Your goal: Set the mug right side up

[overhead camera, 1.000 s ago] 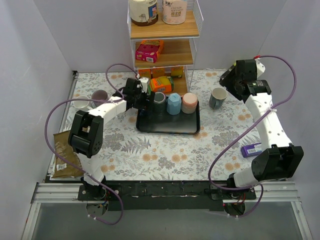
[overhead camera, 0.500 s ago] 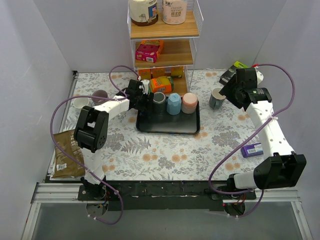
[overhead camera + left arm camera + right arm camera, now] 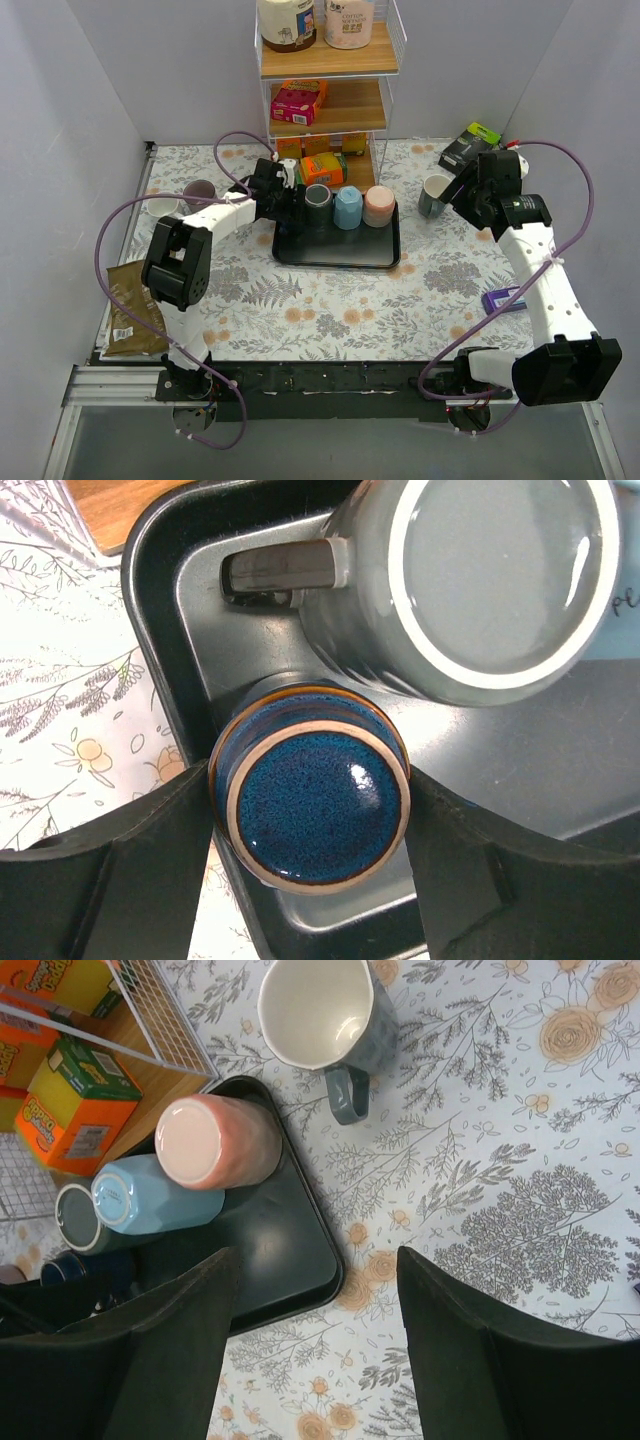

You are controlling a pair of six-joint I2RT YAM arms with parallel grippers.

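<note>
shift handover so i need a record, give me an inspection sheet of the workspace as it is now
surface: floral cloth lies flat, with a black tray on it
job's things: dark blue mug base up at the tray's corner; grey mug, light blue mug and pink mug also base up on the tray; upright mug on the cloth beside the tray
clutter: brown packet, purple packet, small cups far left
tools: left tool closed on the dark blue mug's sides; right tool open, empty
cables: purple cables loop off both arms
surroundings: shelf rack with boxes and jars; plain walls
</note>
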